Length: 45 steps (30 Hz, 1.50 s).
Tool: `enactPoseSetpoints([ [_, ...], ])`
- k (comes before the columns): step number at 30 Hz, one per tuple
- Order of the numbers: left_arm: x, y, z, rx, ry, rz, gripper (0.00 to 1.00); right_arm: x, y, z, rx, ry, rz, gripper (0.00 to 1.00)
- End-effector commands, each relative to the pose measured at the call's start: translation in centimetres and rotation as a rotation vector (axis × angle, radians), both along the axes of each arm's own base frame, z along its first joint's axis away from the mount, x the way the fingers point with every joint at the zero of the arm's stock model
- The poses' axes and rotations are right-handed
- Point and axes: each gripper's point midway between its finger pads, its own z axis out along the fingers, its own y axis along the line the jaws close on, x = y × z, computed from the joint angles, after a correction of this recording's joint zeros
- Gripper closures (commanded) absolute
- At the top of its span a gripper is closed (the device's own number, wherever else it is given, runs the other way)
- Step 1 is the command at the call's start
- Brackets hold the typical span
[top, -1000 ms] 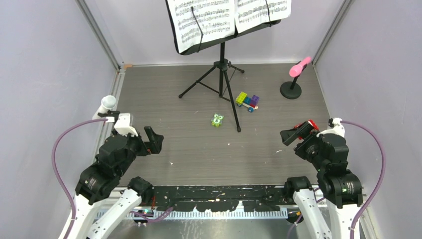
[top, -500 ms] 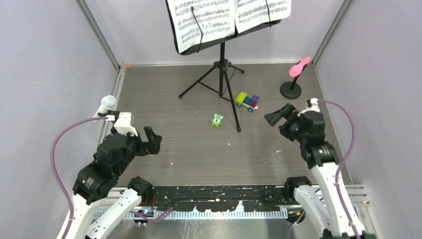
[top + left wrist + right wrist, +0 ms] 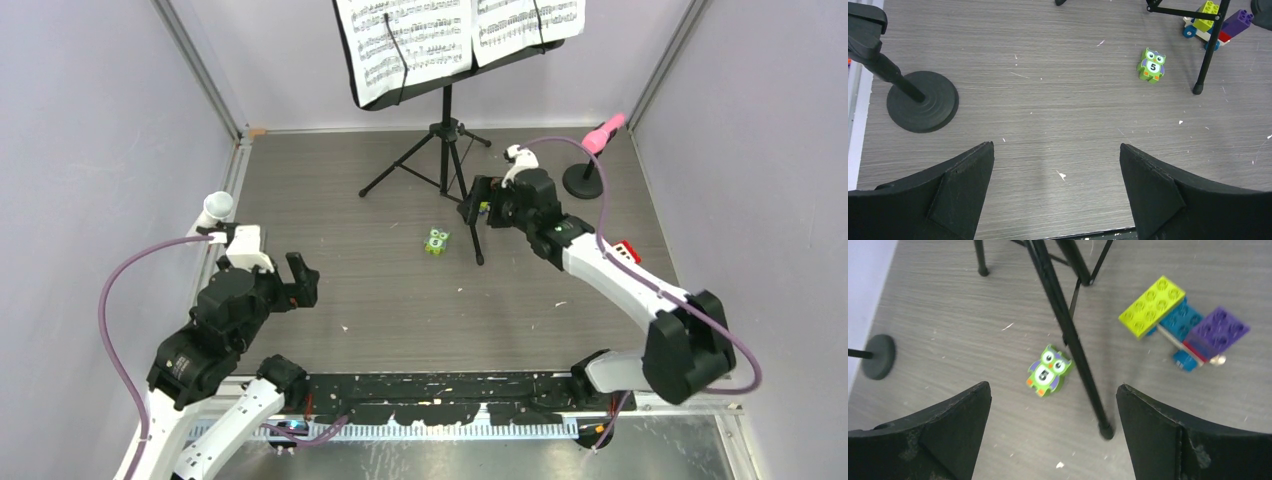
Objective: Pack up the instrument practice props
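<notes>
The black music desk [image 3: 455,75] holds white sheet-music pages [image 3: 405,40] at the back, on tripod legs [image 3: 462,195]. My right gripper [image 3: 476,207] is open and empty, right beside the front tripod leg [image 3: 1078,350], which runs between its fingers in the right wrist view. The pink microphone [image 3: 605,132] rests on its round-based mount [image 3: 583,180] at the back right. The white microphone [image 3: 214,208] sits at the left edge; its mount's base [image 3: 923,101] shows in the left wrist view. My left gripper [image 3: 303,280] is open and empty over bare table.
A green owl block [image 3: 436,241] lies left of the front tripod foot. Colourful toy blocks [image 3: 1183,322] lie right of that leg, mostly hidden under my right wrist in the top view. A red keypad [image 3: 625,250] lies at the right. Walls close in three sides.
My right arm has swung from the near right far forward and left to the tripod, uncovering the red keypad. My left gripper has barely moved.
</notes>
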Motion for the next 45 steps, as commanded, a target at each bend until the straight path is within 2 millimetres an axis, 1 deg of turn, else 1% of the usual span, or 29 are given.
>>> enactPoseSetpoints([
  [1, 0.2, 0.5, 0.0, 0.013, -0.015, 0.026, 0.02, 4.0, 1.1, 3.4, -0.103, -0.23, 0.082, 0.0],
  [3, 0.4, 0.7, -0.2, 0.023, -0.005, 0.039, 0.02, 5.1, 1.8, 3.4, -0.13, -0.254, 0.112, 0.0],
  [6, 0.6, 0.4, -0.4, 0.031, 0.012, 0.032, 0.03, 6.5, 2.4, 2.8, -0.164, -0.251, 0.122, 0.0],
  [7, 0.7, 0.3, -0.5, 0.033, 0.017, 0.026, 0.03, 7.0, 2.4, 2.5, -0.174, -0.251, 0.117, 0.02],
  [10, 0.7, 0.2, -0.5, 0.033, 0.018, 0.022, 0.03, 8.3, 2.3, 1.2, -0.209, -0.234, 0.095, 0.12],
  [13, 0.6, 0.3, -0.4, 0.031, 0.011, 0.027, 0.03, 8.8, 2.5, -0.3, -0.237, -0.206, 0.11, 0.3],
  [14, 0.6, 0.4, -0.4, 0.031, 0.009, 0.029, 0.03, 8.9, 2.7, -0.8, -0.246, -0.196, 0.116, 0.34],
  [16, 0.6, 0.5, -0.3, 0.029, 0.004, 0.035, 0.02, 9.2, 2.7, -1.7, -0.251, -0.181, 0.111, 0.38],
  [17, 0.5, 0.6, -0.4, 0.031, 0.005, 0.036, 0.02, 9.3, 2.7, -2.2, -0.25, -0.176, 0.11, 0.39],
  [19, 0.5, 0.6, -0.4, 0.03, 0.004, 0.036, 0.02, 9.7, 2.2, -3.0, -0.266, -0.172, 0.077, 0.4],
  [22, 0.6, 0.5, -0.4, 0.031, 0.006, 0.036, 0.02, 9.5, 2.4, -3.9, -0.271, -0.162, 0.083, 0.46],
  [25, 0.6, 0.5, -0.4, 0.033, 0.006, 0.035, 0.02, 9.2, 2.8, -4.6, -0.292, -0.152, 0.085, 0.6],
  [29, 0.6, 0.4, -0.4, 0.033, 0.008, 0.031, 0.02, 8.6, 3.2, -5.3, -0.34, -0.165, 0.051, 0.67],
  [32, 0.6, 0.5, -0.5, 0.035, 0.008, 0.035, 0.02, 8.0, 3.4, -5.5, -0.357, -0.164, 0.008, 0.75],
  [38, 0.6, 0.6, -0.5, 0.035, 0.007, 0.04, 0.02, 5.7, 4.6, -5.7, -0.396, -0.175, -0.043, 0.88],
  [42, 0.6, 0.6, -0.5, 0.035, 0.007, 0.036, 0.02, 4.3, 4.9, -5.9, -0.399, -0.172, -0.1, 0.96],
  [45, 0.7, 0.5, -0.5, 0.035, 0.009, 0.034, 0.02, 2.9, 6.1, -5.9, -0.427, -0.178, -0.109, 0.99],
])
